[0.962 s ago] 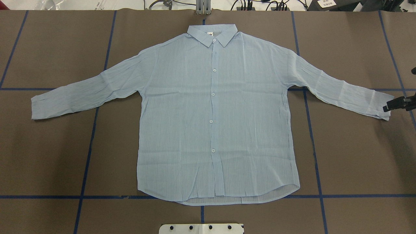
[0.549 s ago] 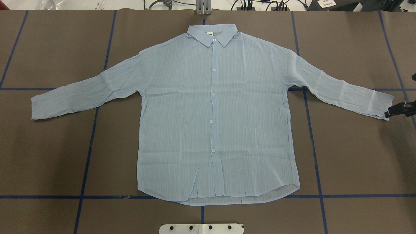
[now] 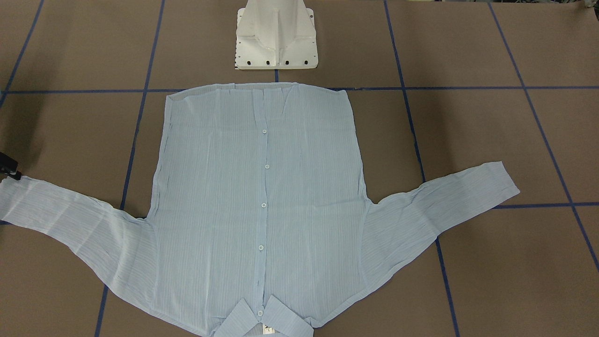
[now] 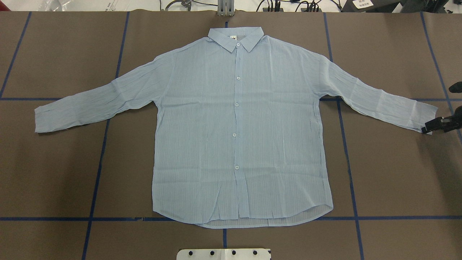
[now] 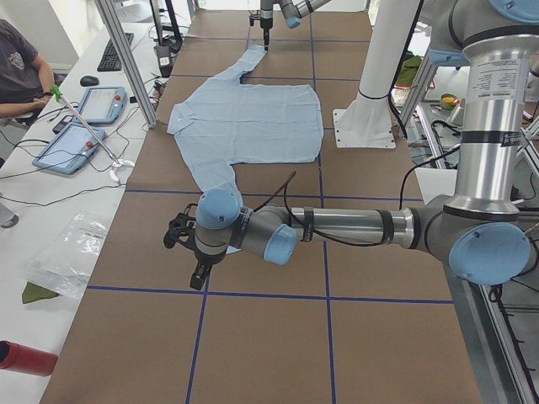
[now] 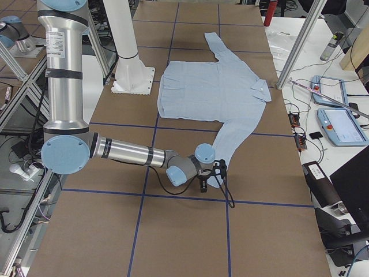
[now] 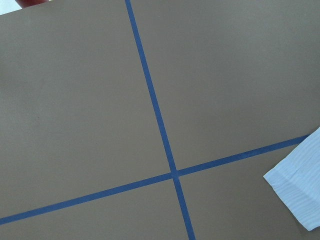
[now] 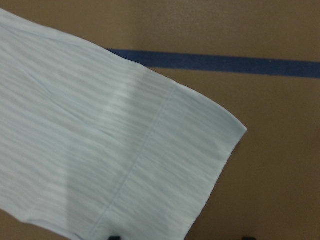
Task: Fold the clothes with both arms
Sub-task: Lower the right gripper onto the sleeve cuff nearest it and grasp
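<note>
Sheer striped blue shirt flat on worktop.
At its cuff, right hand open; left hand: open, off the shirt.

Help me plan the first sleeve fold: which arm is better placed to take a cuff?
Right. The right gripper is at a shirt cuff, which fills its wrist view. The left gripper hangs short of the other cuff; its wrist view catches only a corner.

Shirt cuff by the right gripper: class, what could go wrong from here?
The right gripper sits at the corner of the cuff; its jaws may pinch only the edge, so the shirt could slip out. The left gripper is off the other sleeve, so a one-sided pull might skew the shirt.
</note>
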`<action>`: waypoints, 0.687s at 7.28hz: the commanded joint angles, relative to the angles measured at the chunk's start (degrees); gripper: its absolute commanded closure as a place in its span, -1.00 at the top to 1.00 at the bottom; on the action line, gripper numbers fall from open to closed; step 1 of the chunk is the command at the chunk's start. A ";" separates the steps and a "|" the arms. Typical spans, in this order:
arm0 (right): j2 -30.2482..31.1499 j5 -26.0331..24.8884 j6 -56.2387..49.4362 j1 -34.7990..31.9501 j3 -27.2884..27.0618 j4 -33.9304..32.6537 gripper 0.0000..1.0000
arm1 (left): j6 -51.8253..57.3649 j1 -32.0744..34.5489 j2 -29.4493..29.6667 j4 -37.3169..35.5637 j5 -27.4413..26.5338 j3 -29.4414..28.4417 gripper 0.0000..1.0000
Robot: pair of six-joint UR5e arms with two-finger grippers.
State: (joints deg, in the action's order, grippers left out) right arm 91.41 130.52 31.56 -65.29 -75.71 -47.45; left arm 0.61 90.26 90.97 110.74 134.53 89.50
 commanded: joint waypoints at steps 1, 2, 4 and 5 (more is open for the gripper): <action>-0.10 0.69 0.00 0.33 -0.49 -0.01 0.48 | 0.00 0.00 0.00 0.00 0.03 0.23 1.00; -0.36 1.13 0.00 0.33 -0.84 -0.01 0.46 | 0.00 0.00 0.00 0.00 0.03 0.32 1.00; -0.36 1.75 0.00 0.16 -2.42 -0.54 0.47 | 0.00 0.00 0.00 0.00 -0.06 0.32 1.00; -0.01 2.97 0.00 -0.10 -3.82 -1.15 0.48 | 0.00 0.00 0.00 0.00 0.03 0.32 1.00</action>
State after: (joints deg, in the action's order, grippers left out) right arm 91.13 132.36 31.55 -65.12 -77.92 -47.94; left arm 0.62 90.26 90.97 110.74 134.52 89.81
